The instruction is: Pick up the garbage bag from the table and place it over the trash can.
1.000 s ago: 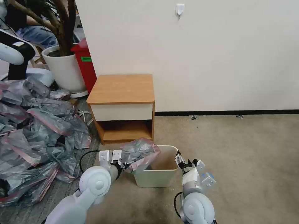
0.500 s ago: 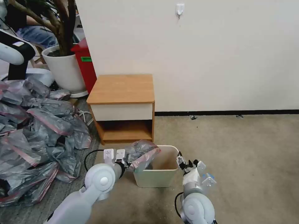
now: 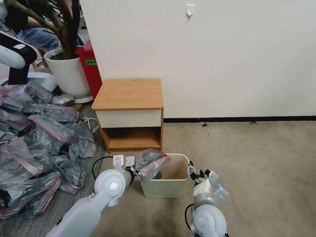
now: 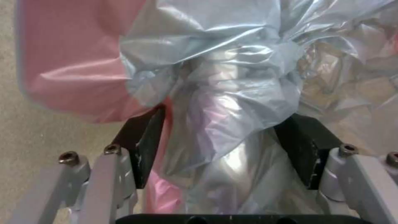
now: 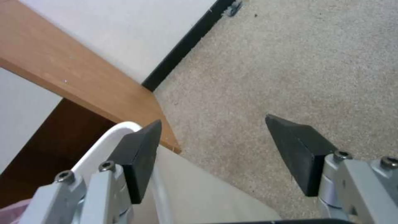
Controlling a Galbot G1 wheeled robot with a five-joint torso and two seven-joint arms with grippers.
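1. My left tool point(image 4: 224, 149) is closing on the garbage bag point(image 4: 224, 102), still well open; grey film and a fold of the pink rim band are bunched between its black pads point(image 4: 147, 146).
2. In the head view, my left tool point(image 3: 131, 168) sits just beside the left rim of the trash can point(image 3: 164, 189), low over the carpet.
3. The garbage bag point(image 3: 150, 162) lies between that tool's open pads and drapes across the can's left corner, part of it inside the opening.
4. My right tool point(image 5: 215, 155) is released, nothing between its pads; one pad stands at the can's white rim point(image 5: 104, 143).
5. In the head view, my right tool point(image 3: 192, 171) is at the can's right rim.
6. The trash can stands on the carpet in front of the bedside cabinet point(image 3: 129, 93), near its open lower shelf.
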